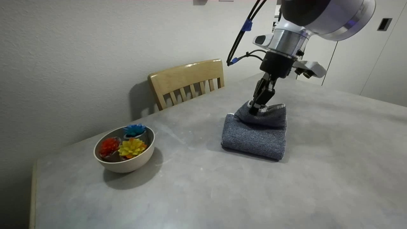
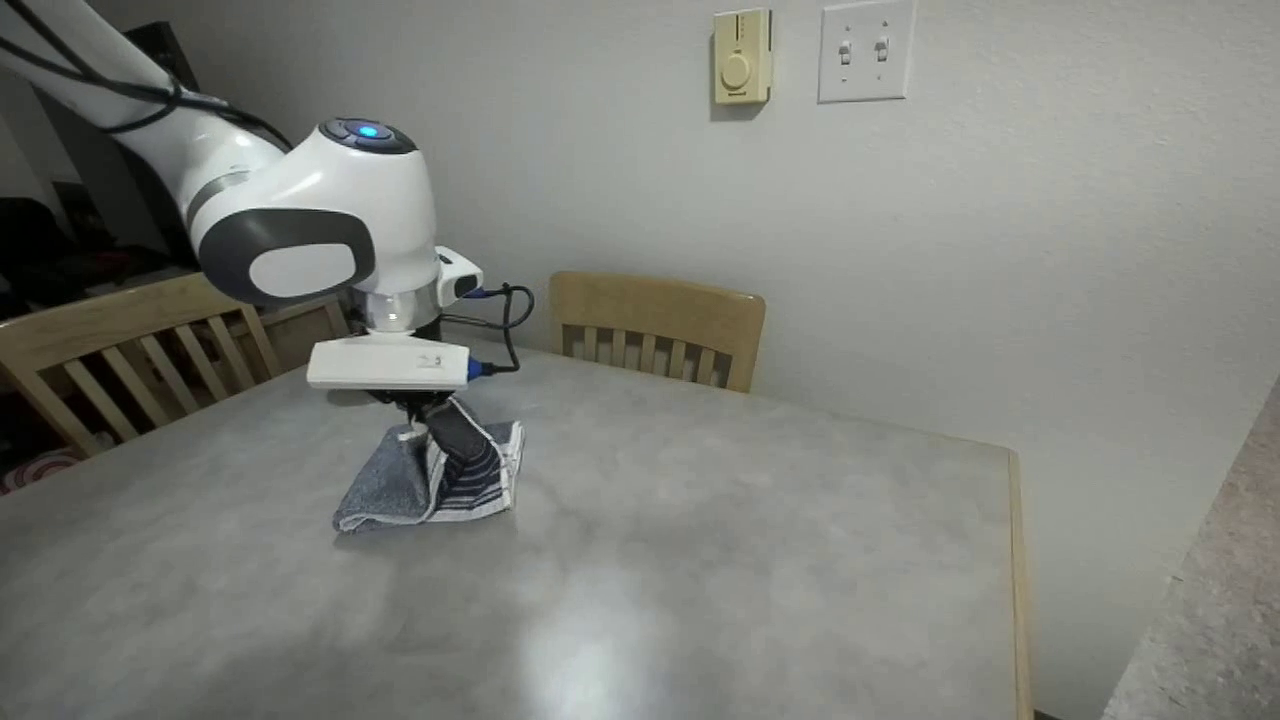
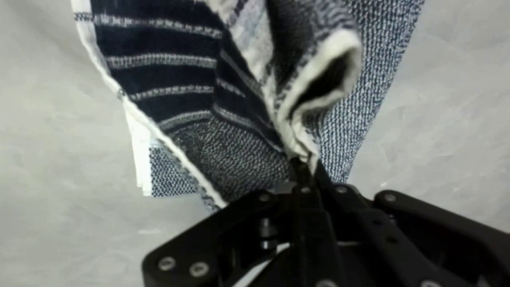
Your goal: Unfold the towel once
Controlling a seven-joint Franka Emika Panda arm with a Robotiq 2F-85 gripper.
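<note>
A folded blue-grey towel with white hems lies on the grey table in both exterior views (image 1: 254, 143) (image 2: 385, 485). In the wrist view the towel (image 3: 239, 155) shows a dark side with pale stripes and a textured grey-blue side. My gripper (image 3: 307, 165) is shut on a white-hemmed edge of the towel's upper layer. That edge is lifted and bunched between the fingertips, with a loop of hem beside it. The lower layers rest on the table. The gripper also shows in an exterior view (image 1: 256, 108), pointing down at the towel's far edge. In the opposite exterior view the wrist camera partly hides it.
A white bowl (image 1: 135, 164) holding red, yellow and blue artificial succulents stands on the grey table (image 1: 197, 197), apart from the towel. A wooden chair (image 1: 187, 73) stands at the table's edge near the wall. Another wooden chair (image 2: 120, 325) stands behind the arm.
</note>
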